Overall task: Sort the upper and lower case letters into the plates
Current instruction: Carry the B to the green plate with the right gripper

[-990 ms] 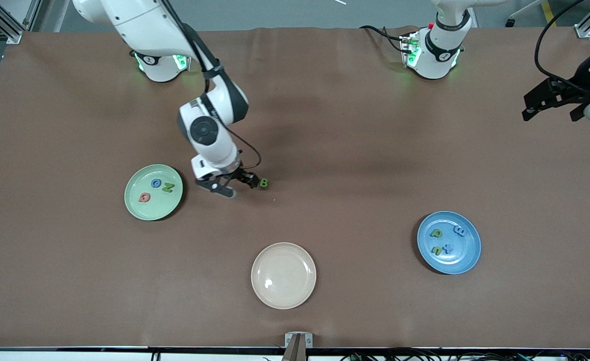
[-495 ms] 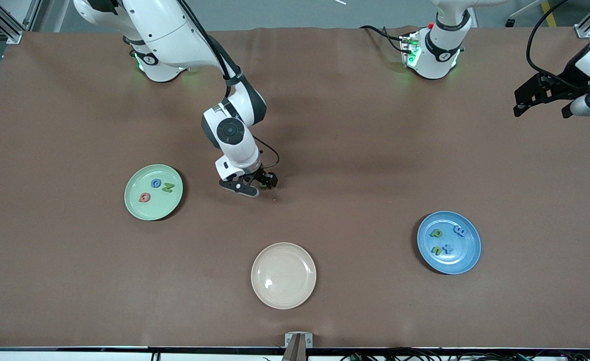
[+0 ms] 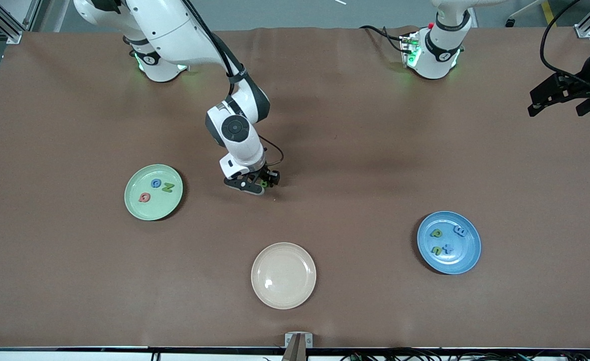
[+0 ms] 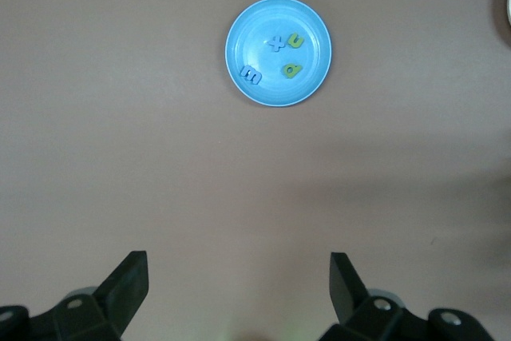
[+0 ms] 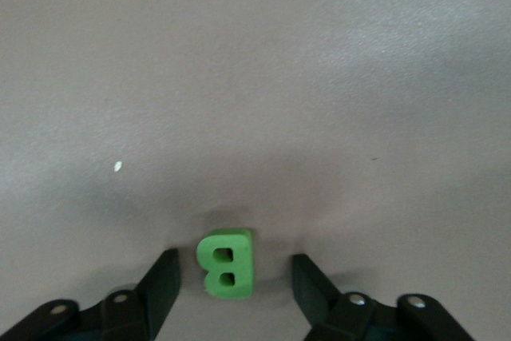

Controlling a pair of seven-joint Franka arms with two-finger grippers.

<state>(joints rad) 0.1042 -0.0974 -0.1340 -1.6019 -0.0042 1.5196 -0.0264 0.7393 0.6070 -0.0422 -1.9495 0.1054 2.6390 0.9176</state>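
You see a brown worktop (image 3: 355,150). On it lie a pale green plate (image 3: 137,203) toward the right arm's end, a blue plate (image 3: 463,258) toward the left arm's end, a cream plate (image 3: 283,275) nearest the front camera, and a green B (image 5: 226,264).

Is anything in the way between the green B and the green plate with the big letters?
Nothing visible. The green B sits on the table between the right gripper's fingers, and only bare tabletop lies between it and the pale green plate.
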